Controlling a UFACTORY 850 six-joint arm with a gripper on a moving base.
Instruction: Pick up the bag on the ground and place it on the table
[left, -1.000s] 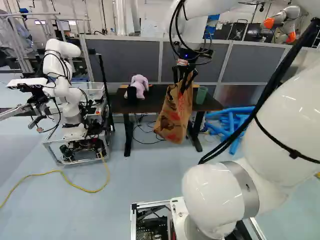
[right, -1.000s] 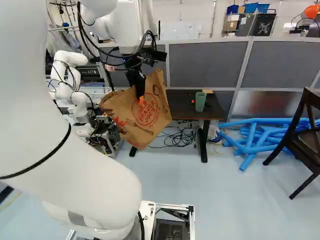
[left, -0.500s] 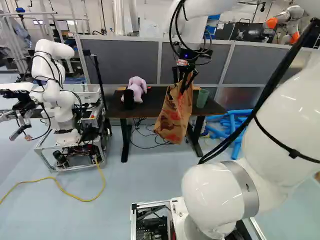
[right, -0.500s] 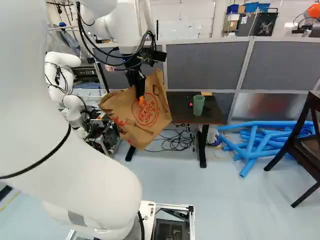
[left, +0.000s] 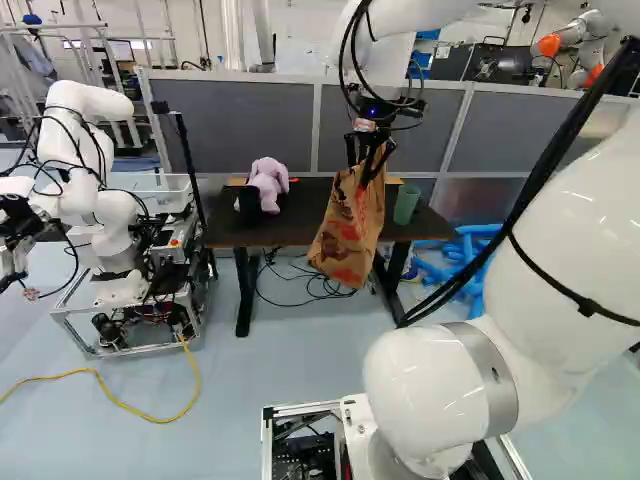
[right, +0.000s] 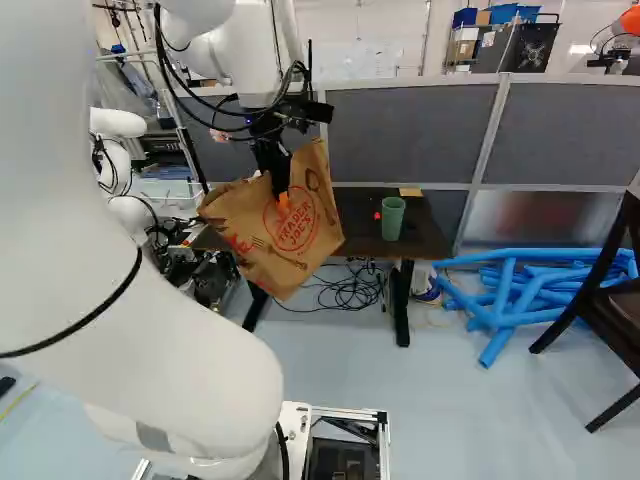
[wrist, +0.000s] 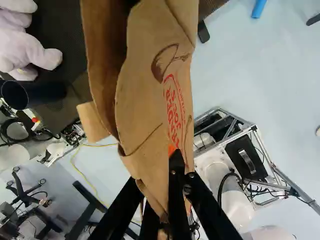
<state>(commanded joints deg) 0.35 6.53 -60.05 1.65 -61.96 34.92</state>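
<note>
Plush toy (left: 268, 182), green cup (left: 405, 204) on the table (left: 298, 222) (cables (right: 350, 292) beneath)

gray partitions (right: 410, 135) behind pale blue floor (right: 480, 410)

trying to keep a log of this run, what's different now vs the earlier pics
The base has moved ahead, closer to the table, so the scene shifts in both base views. The bag rode along, held by the fingers; nothing was newly gripped or released. Unchanged: the arm's pose, and the plush toy and green cup on the table.
</note>
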